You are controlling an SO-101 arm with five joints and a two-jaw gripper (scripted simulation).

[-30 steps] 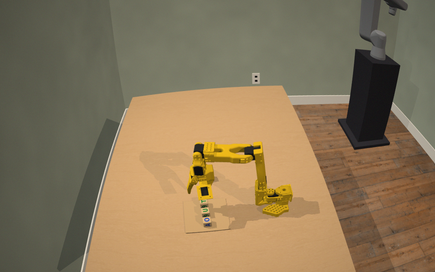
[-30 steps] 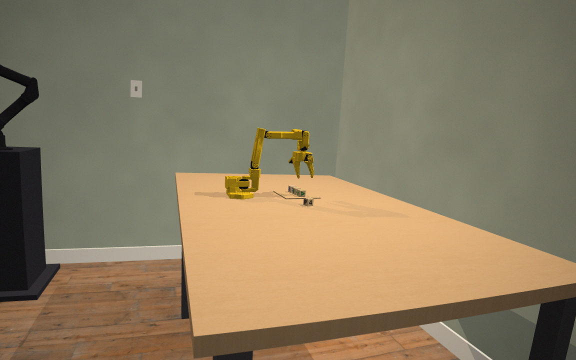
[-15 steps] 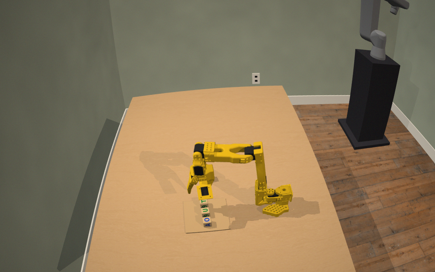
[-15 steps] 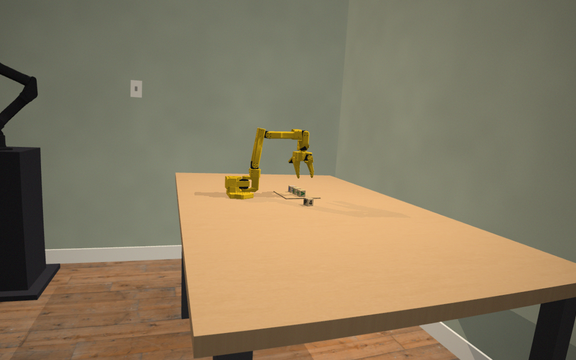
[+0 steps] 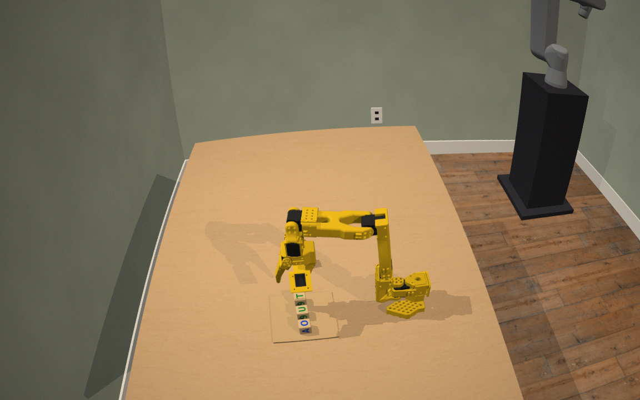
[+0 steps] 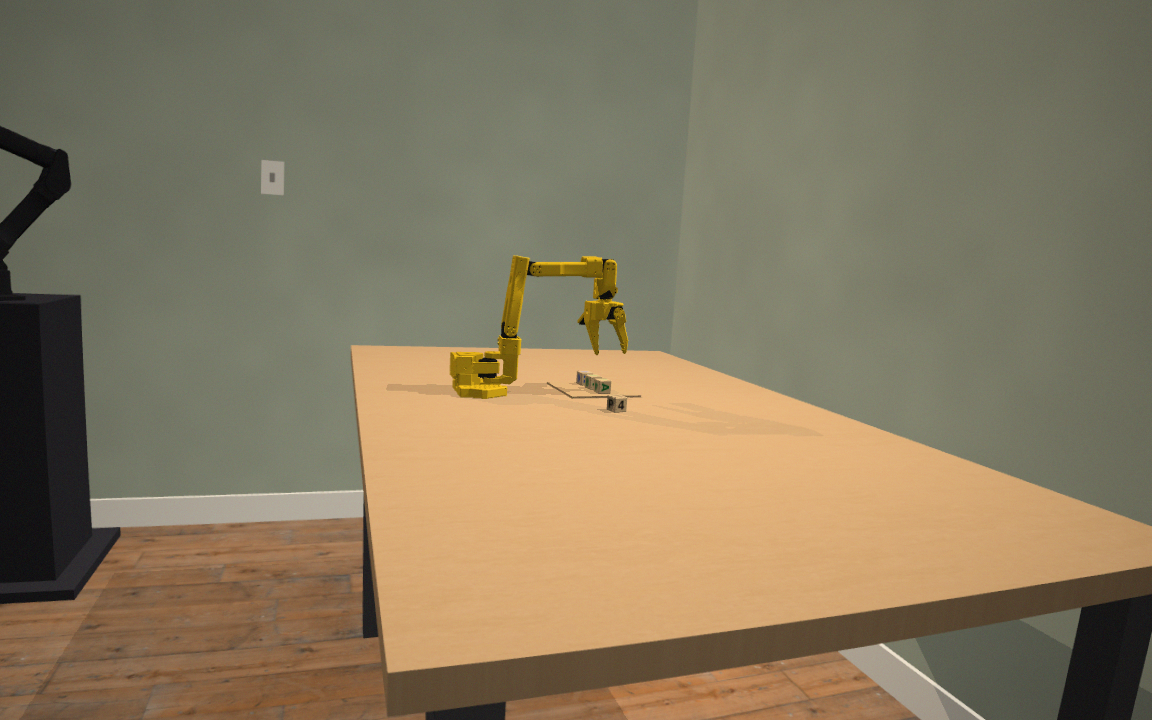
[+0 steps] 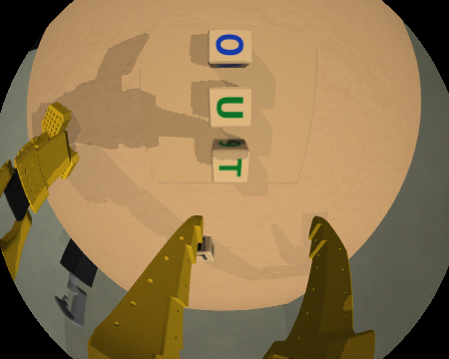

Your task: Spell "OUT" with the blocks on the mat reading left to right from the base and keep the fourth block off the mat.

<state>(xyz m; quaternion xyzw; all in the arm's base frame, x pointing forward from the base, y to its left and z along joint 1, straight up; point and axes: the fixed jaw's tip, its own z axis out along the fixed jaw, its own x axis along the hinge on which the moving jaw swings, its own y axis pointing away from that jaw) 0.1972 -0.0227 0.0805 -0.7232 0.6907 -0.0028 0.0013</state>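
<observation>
Three letter blocks lie in a straight row on the thin tan mat. They are the O block, the U block and the T block. The row also shows in the exterior view. The fourth block, with a 4 on its side, lies on the bare table just off the mat, beyond the T end. My gripper is open and empty. It hangs well above the table near the T end of the row.
The arm's yellow base stands beside the mat on the wooden table. A black pedestal with a grey arm stands on the floor away from the table.
</observation>
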